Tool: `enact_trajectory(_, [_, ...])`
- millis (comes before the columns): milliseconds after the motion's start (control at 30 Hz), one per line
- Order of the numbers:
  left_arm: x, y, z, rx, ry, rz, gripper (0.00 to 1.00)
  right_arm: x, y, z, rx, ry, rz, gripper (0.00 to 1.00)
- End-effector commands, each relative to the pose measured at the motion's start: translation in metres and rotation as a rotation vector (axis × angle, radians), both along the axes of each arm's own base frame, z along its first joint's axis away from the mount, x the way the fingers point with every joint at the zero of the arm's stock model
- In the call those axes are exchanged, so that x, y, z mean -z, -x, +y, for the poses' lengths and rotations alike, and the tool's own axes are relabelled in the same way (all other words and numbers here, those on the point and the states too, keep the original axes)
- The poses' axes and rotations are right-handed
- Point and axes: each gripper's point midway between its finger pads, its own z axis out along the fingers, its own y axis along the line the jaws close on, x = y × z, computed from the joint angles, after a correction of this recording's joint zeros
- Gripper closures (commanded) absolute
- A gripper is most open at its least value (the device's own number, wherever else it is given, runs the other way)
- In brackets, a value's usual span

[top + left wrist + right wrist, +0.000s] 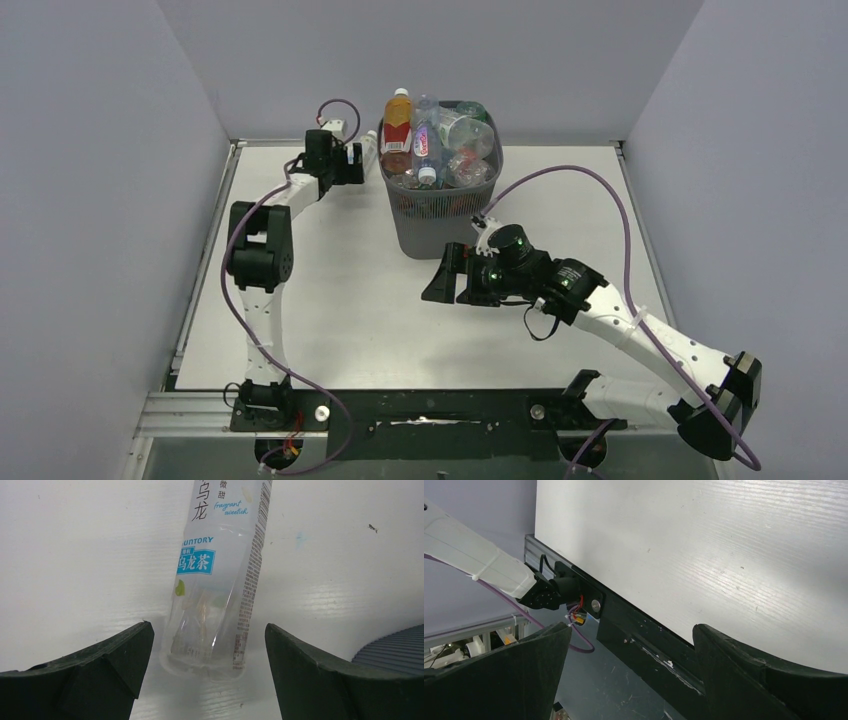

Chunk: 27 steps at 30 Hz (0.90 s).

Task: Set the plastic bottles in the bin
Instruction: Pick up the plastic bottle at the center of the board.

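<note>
A dark grey mesh bin [440, 228] stands at the far side of a white table [330, 310]. It is packed to the brim with plastic bottles [455, 160], and an orange bottle [397, 128] with a red label sticks up above its left rim. Just left of the bin, a clear bottle [215, 605] with a blue label lies on the table between the wide-spread fingers of the left gripper [207, 626], which do not touch it. The right gripper [631, 627], just in front of the bin, gapes wide and holds nothing.

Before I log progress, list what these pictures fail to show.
Left wrist view: the clear bottle loses its cap end at the top edge.
Top view: the left tool largely hides that bottle.
Top view: in the bin, upper bottles bury the lower ones, so no count.
Right wrist view: no bottle or bin shows.
</note>
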Motion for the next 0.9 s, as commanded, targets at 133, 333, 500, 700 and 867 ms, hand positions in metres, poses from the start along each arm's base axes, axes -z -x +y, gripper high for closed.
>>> enact_trajectory(133, [-0.012,-0.028,-0.011,0.025,0.052,-0.077,0.18,-0.032,-0.012,0.011,0.004,-0.083,-0.056,0.02])
enact_trajectory(333, [-0.005,-0.022,-0.012,0.008,0.065,-0.052,0.38,-0.033,-0.012,0.011,0.011,-0.084,-0.052,0.02])
enact_trajectory(500, [-0.021,-0.009,-0.009,-0.031,0.101,-0.030,0.53,-0.041,-0.011,0.009,0.020,-0.098,-0.062,0.02])
enact_trajectory(700, [-0.067,0.029,-0.008,-0.058,0.156,0.012,0.59,-0.053,-0.010,0.004,0.024,-0.101,-0.098,0.02])
enact_trajectory(867, [-0.134,0.092,-0.016,-0.026,0.269,-0.014,0.60,-0.069,-0.010,0.002,0.024,-0.121,-0.144,0.02])
